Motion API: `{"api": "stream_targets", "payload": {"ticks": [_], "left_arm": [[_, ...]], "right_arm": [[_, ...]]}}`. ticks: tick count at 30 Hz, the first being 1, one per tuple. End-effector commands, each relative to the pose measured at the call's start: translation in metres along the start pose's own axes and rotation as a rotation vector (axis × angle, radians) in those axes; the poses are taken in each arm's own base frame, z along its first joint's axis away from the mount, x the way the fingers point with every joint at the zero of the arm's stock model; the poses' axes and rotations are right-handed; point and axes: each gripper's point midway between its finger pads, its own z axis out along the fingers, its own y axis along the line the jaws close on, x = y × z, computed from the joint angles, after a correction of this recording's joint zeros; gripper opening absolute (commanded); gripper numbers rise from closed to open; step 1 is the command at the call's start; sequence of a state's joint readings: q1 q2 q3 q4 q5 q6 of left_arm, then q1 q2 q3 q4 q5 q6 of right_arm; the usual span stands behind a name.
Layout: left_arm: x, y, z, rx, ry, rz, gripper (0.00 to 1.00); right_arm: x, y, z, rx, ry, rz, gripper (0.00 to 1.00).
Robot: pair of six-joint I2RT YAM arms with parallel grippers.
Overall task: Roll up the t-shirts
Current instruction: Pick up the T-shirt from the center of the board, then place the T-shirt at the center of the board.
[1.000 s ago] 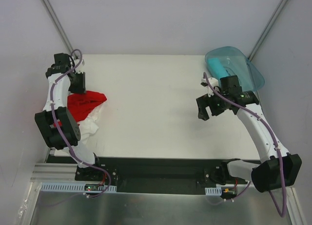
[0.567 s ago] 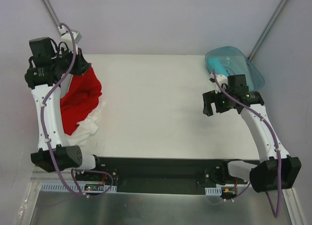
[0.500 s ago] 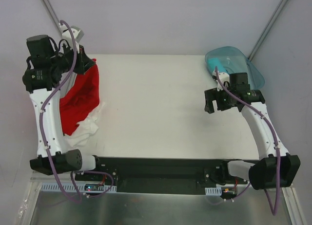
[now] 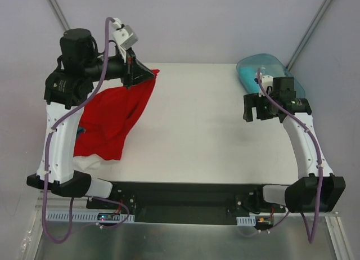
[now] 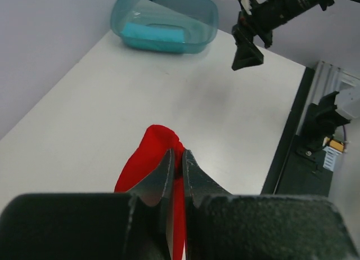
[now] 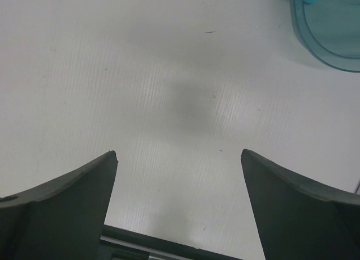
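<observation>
Honestly, nothing readable anywhere in these. The red t-shirt (image 4: pixel 115 116) is plain cloth as far as it shows. The teal tub (image 5: pixel 197 40), up around 12 o'clock in the left wrist view, has no marking I can make out. There's a small yellow tag (image 5: pixel 331 145) at about 3 o'clock by the base rail, but it's way too blurry to read.

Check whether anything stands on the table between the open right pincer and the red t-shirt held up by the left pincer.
Nothing visible does. The white table between the right pincer and the bright red cloth t-shirt is bare. The translucent teal plastic tub sits beyond that pincer, off the line.
</observation>
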State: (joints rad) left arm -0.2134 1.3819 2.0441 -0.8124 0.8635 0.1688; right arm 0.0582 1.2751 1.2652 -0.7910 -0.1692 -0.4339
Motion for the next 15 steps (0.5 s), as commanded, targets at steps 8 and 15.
{"api": "stream_targets", "payload": {"ticks": [8,15], "left_arm": [[0.010,-0.061,0.094,0.331,0.080,-0.061,0.00],[-0.008,-0.083,0.153,0.473,0.052,-0.089,0.00]], "right_arm": [[0.000,-0.025,-0.036,0.100,-0.074,0.069,0.96],[0.017,-0.041,-0.043,0.147,-0.069,0.125,0.96]]}}
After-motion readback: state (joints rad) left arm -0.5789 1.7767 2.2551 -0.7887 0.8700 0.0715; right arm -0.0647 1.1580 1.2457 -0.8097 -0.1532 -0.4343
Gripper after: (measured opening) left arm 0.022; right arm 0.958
